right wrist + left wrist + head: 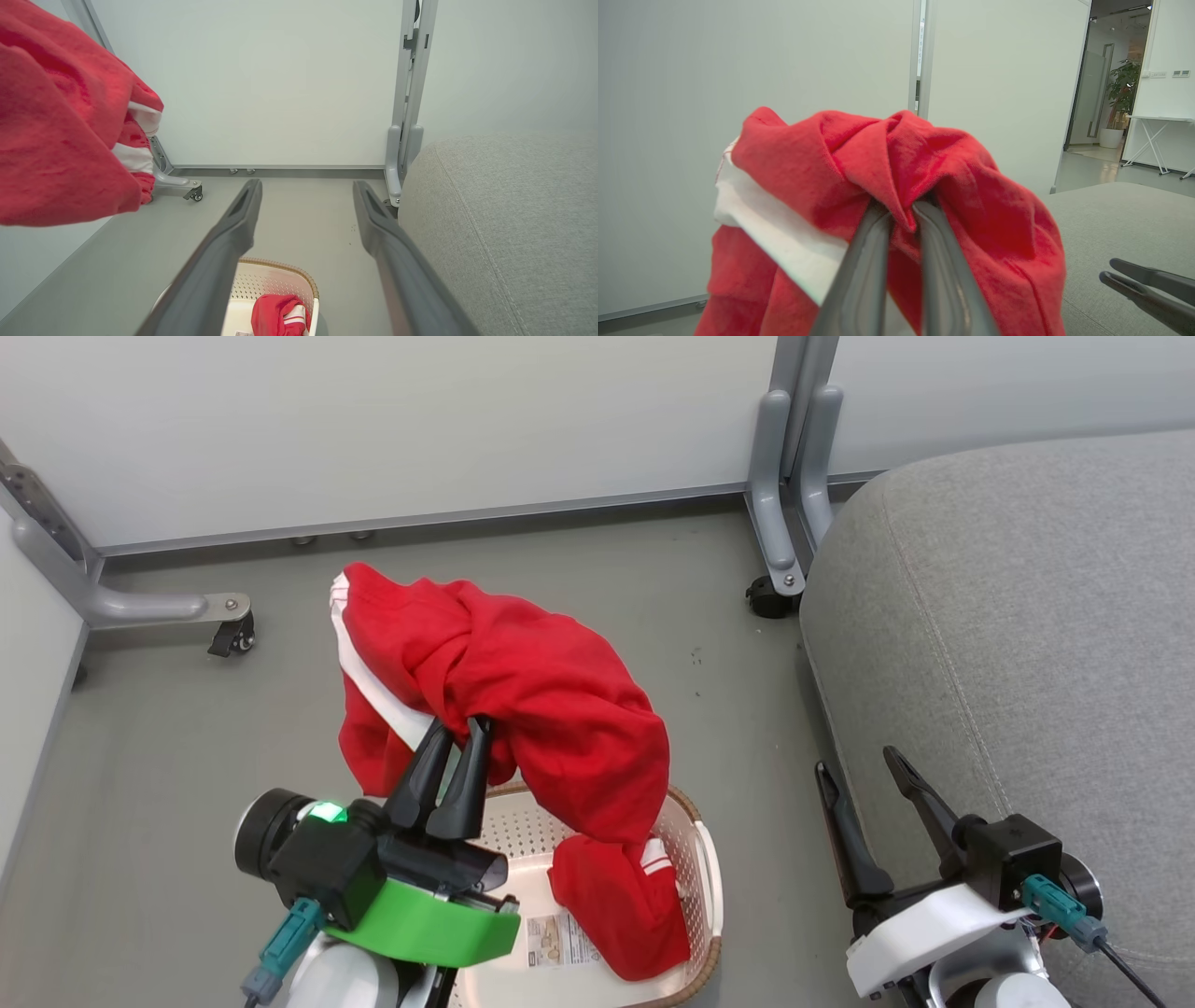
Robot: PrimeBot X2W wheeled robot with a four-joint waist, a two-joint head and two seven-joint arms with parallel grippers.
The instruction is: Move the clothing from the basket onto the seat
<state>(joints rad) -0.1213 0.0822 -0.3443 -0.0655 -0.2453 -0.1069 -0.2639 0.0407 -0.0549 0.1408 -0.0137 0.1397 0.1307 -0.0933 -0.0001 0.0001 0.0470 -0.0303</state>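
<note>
Now the left fingers (467, 784) pinch a fold of one red garment (541, 709), hung above the basket (695, 840); the other garment (616, 905) lies in its right end. Carry it high and rightward onto the seat (1027, 616), clearing the rim and the open right fingers (845, 835) beside the seat's edge.

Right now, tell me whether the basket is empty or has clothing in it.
Not empty. A red garment lies inside the basket; the other garment hangs above it, pinched in the left tool.
</note>
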